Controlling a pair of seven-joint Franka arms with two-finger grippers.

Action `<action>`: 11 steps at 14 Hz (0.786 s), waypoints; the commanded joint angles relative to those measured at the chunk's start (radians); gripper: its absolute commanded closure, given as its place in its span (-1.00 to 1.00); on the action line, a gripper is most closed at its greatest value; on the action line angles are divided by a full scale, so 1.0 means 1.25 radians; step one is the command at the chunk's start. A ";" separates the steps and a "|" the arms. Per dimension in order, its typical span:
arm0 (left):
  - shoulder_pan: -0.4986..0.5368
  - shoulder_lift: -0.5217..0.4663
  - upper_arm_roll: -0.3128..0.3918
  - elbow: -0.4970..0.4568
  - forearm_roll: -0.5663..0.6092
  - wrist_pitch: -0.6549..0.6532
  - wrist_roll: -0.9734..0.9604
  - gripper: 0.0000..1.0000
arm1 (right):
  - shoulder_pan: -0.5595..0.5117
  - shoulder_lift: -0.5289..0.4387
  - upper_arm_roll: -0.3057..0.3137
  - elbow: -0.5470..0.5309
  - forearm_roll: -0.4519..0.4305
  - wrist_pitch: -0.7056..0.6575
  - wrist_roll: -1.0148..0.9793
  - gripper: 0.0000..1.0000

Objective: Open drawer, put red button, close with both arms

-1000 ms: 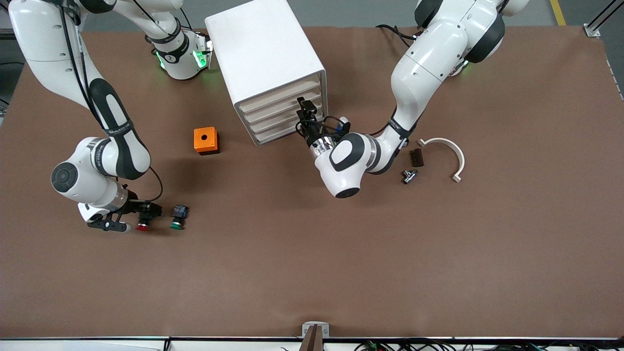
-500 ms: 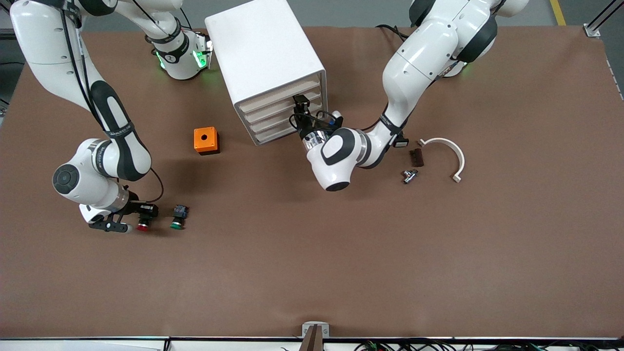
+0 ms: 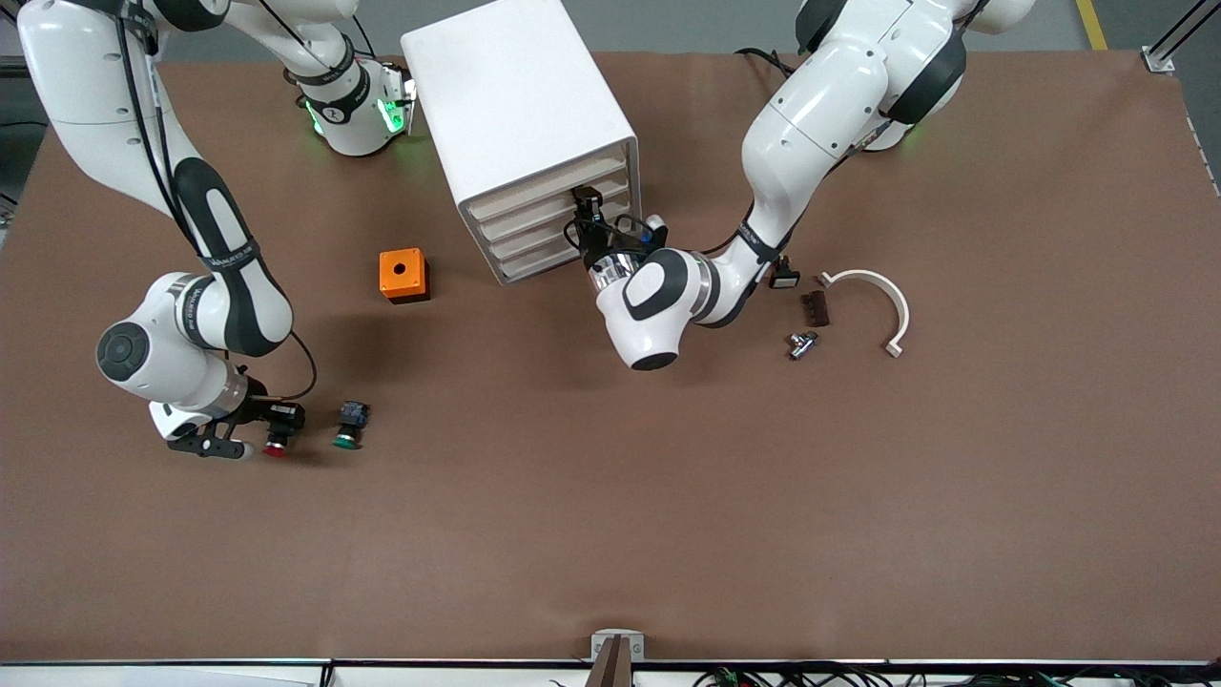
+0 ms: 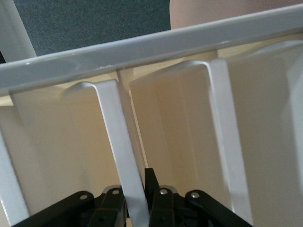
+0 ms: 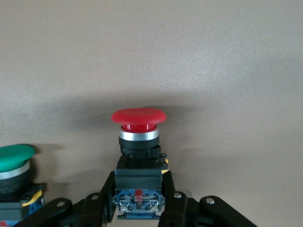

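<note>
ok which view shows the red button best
The right wrist view: the red button fills the middle, its red cap and blue-and-black body clear, with the right gripper shut on its body. The front view shows it only as a tiny red dot. The left wrist view shows none of it.

The green button (image 5: 14, 177) (half) is cut off.

green button (image 3: 346, 437) beside red button (image 3: 277, 446)

Red button (image 5: 138, 118) red-capped; drawer cabinet (image 3: 520, 124) white.
</note>
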 commanded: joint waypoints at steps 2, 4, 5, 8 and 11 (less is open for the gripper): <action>0.007 0.006 0.033 0.009 -0.011 -0.008 -0.013 0.77 | -0.001 -0.016 0.003 0.039 0.023 -0.079 0.019 0.99; 0.029 0.012 0.039 0.010 -0.011 -0.007 -0.015 0.77 | 0.017 -0.042 0.004 0.046 0.022 -0.130 0.080 0.99; 0.041 0.013 0.046 0.010 -0.011 -0.004 -0.017 0.77 | 0.031 -0.058 0.003 0.046 0.022 -0.155 0.116 1.00; 0.066 0.012 0.055 0.011 -0.011 -0.004 -0.017 0.76 | 0.061 -0.125 0.004 0.040 0.023 -0.219 0.181 0.99; 0.102 0.013 0.055 0.014 -0.012 0.002 -0.017 0.76 | 0.140 -0.200 0.005 0.041 0.023 -0.305 0.357 0.99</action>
